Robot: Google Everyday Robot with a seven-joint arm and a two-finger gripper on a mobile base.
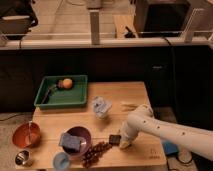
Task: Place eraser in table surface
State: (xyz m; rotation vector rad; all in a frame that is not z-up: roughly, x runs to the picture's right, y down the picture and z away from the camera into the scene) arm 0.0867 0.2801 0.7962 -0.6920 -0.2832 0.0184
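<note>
The eraser (pixel 114 139) is a small flat black block. It is low at the front middle of the wooden table surface (pixel 135 97), just right of the dark grape bunch (pixel 96 151). My gripper (pixel 122 141) is at the end of the white arm reaching in from the right. It is right against the eraser's right side and close to the board. I cannot tell whether the eraser rests on the wood or is still held.
A green tray (pixel 46 102) with an orange fruit (pixel 65 83) stands at the back left. A purple bowl (pixel 82 136) holds a blue-grey sponge (pixel 70 142). A pale blue crumpled piece (pixel 101 106) lies mid-table. An orange bowl (pixel 26 135), metal cup (pixel 22 158) and blue cup (pixel 61 160) stand at the front left.
</note>
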